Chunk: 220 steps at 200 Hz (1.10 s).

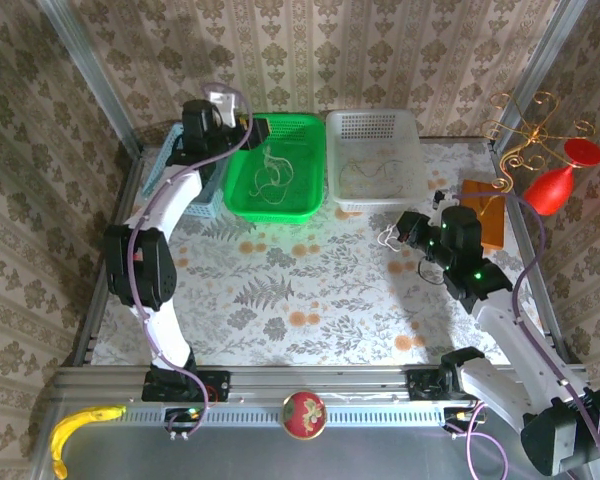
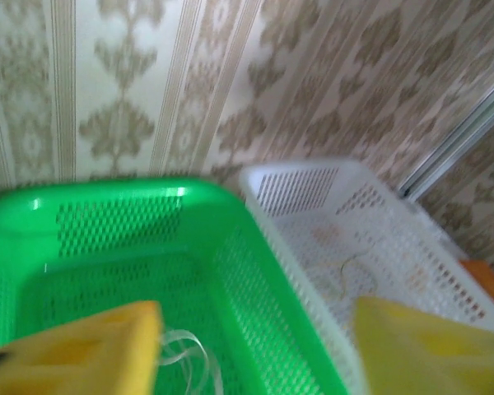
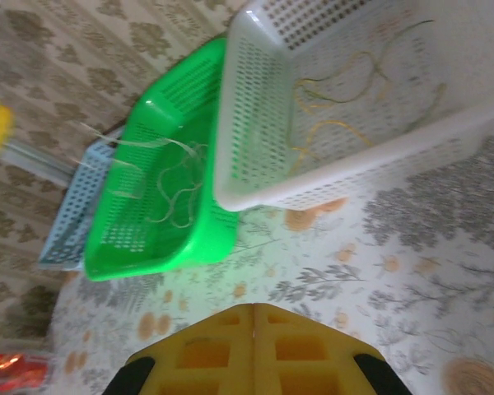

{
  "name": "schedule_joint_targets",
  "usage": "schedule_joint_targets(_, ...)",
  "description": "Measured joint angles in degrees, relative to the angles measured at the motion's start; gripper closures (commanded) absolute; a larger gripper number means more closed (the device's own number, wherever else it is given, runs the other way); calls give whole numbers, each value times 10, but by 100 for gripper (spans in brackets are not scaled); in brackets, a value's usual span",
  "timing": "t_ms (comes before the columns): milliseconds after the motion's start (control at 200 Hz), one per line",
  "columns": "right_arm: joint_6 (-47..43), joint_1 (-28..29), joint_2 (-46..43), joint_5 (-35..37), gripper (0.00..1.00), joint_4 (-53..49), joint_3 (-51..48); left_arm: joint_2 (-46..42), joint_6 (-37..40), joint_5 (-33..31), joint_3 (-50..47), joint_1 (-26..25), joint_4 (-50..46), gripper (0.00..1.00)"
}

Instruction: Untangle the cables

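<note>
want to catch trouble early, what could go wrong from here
1. The left gripper is open over the green basket, and a whitish cable loops right beside one finger; pulling away could snag it and drag it out.
2. The right gripper is shut next to a thin whitish cord on the table; whether it grips it is unclear, so a move might leave it behind.
</note>
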Motion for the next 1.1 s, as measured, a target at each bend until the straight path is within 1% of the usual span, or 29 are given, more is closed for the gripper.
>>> schedule_joint_targets(40, 1, 2, 7, -10, 100, 6, 7, -4, 2, -1, -25, 0, 1, 10)
schedule_joint_targets(150, 10, 9, 26, -31, 100, 25, 27, -37, 6, 0, -99, 0, 0, 8)
schedule_joint_targets(310, 36, 21, 55, -55, 100, 71, 39, -147, -17, 28, -200, -5, 29, 8)
schedule_joint_targets(415, 58, 33, 79, -59, 100, 98, 47, -221, -45, 54, -247, -31, 77, 10)
schedule_joint_targets(520, 81, 47, 102, -61, 100, 127, 54, -263, -82, 87, -296, -77, 146, 13)
schedule_joint_targets(670, 112, 66, 127, -61, 100, 167, 66, -267, -134, 111, -364, -142, 229, 21)
schedule_joint_targets(780, 124, 84, 137, -58, 100, 181, 74, -257, -165, 115, -391, -172, 267, 24)
schedule_joint_targets(910, 128, 101, 146, -54, 100, 194, 83, -252, -190, 116, -397, -190, 305, 28)
schedule_joint_targets(1100, 132, 113, 155, -52, 100, 204, 84, -252, -202, 116, -397, -202, 341, 34)
